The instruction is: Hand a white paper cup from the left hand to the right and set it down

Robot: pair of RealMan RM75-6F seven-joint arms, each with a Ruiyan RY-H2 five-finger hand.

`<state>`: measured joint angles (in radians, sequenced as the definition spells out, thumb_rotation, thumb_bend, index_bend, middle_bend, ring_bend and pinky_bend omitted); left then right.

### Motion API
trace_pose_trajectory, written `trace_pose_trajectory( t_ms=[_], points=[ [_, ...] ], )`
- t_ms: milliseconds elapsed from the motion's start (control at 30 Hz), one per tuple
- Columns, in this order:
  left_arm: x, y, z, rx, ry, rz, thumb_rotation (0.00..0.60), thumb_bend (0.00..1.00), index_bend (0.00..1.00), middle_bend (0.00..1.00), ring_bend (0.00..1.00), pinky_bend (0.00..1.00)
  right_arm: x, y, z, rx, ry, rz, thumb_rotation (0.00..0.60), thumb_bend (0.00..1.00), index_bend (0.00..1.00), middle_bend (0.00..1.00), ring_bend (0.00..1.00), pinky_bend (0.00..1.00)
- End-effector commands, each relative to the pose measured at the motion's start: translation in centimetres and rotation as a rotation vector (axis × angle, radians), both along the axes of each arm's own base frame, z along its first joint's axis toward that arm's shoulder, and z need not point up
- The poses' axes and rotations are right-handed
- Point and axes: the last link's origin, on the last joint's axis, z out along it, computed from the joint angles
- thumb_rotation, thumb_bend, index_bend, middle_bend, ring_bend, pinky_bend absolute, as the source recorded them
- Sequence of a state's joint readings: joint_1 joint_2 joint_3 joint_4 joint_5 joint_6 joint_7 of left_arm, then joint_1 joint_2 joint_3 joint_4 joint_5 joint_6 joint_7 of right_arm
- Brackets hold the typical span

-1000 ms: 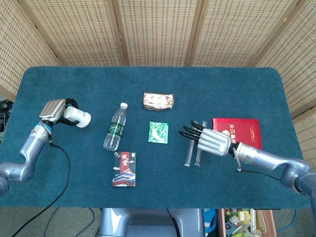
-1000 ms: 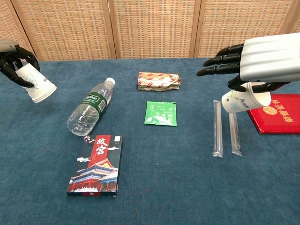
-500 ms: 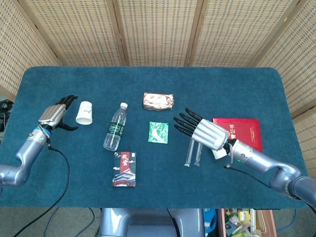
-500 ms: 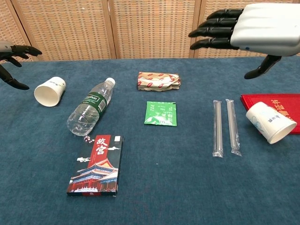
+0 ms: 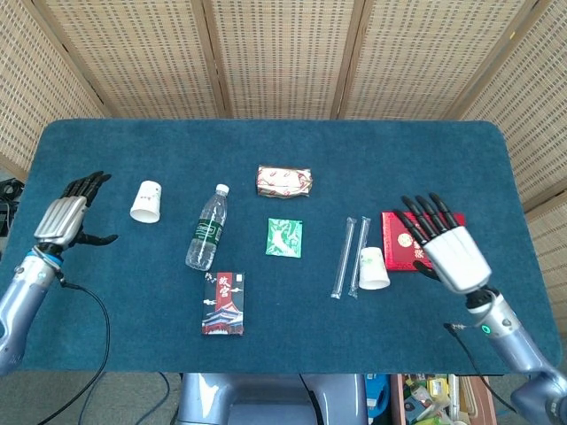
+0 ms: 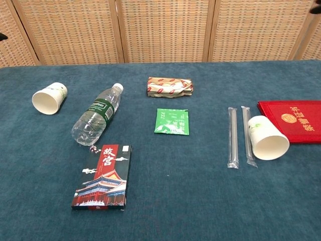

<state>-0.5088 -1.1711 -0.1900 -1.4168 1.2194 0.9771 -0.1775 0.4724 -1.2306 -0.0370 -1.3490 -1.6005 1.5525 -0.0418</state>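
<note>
One white paper cup (image 5: 147, 201) (image 6: 49, 98) lies on its side at the left of the blue table. A second white paper cup (image 5: 374, 268) (image 6: 267, 137) lies on its side at the right, touching the wrapped straws. My left hand (image 5: 67, 217) hovers open, fingers spread, left of the first cup and apart from it. My right hand (image 5: 445, 245) is open with fingers spread, to the right of the second cup over the red booklet, holding nothing. Neither hand shows in the chest view.
A plastic water bottle (image 5: 206, 227) lies left of centre. A patterned wrapped packet (image 5: 284, 181), a green sachet (image 5: 284, 237), a dark printed box (image 5: 223, 303), two wrapped straws (image 5: 349, 257) and a red booklet (image 5: 406, 238) lie on the table (image 5: 266, 142).
Both hands have let go of their cups and drawn back, out of the chest view. The left cup now lies on the table; the right cup dropped and rolled against the straws.
</note>
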Motion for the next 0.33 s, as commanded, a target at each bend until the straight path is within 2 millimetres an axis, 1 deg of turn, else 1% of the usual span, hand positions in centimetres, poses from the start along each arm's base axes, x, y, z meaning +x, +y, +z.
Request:
trace_pose_trajectory(
  t_ms=[33,233,333],
  points=[
    [-1.1,-4.8,0.6,0.098,0.069,0.038,0.6,0.18,0.0,0.0,0.0,0.0,-3.5,3.7,0.2,-0.036,-0.139,-0.154,0.6,0.0,0.0,0.0,0.0,0.0],
    [-1.0,-7.6,0.4,0.144,0.127,0.03,0.6,0.18,0.0,0.0,0.0,0.0,-5.4,6.0,-0.1,-0.065,-0.182,-0.224,0.6,0.0,0.0,0.0,0.0,0.0],
    [-0.8,-8.5,0.2,0.147,0.146,0.013,0.6,0.18,0.0,0.0,0.0,0.0,-5.6,6.3,0.3,-0.082,-0.171,-0.219,0.6,0.0,0.0,0.0,0.0,0.0]
  ],
)
